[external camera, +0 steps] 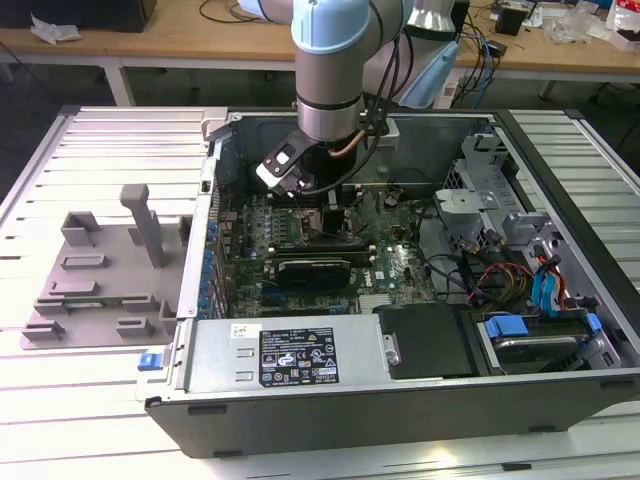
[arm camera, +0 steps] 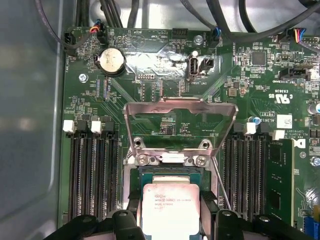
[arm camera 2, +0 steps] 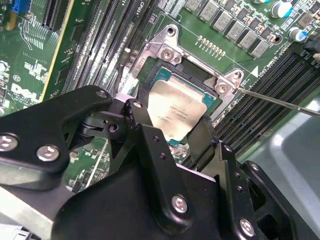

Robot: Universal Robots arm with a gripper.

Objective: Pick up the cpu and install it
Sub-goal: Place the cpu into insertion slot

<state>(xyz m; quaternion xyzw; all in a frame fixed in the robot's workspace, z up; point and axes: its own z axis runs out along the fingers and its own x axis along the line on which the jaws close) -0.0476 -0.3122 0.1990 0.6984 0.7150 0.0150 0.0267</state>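
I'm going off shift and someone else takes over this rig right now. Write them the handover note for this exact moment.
End effector: shut on the cpu, lowered inside the computer case.
The cpu is at the motherboard socket, whose load plate stands open.
Done: the cpu is picked up and brought to the socket.
Left: whether it is fully seated cannot be told. The cpu is not yet released and the plate is not yet closed.
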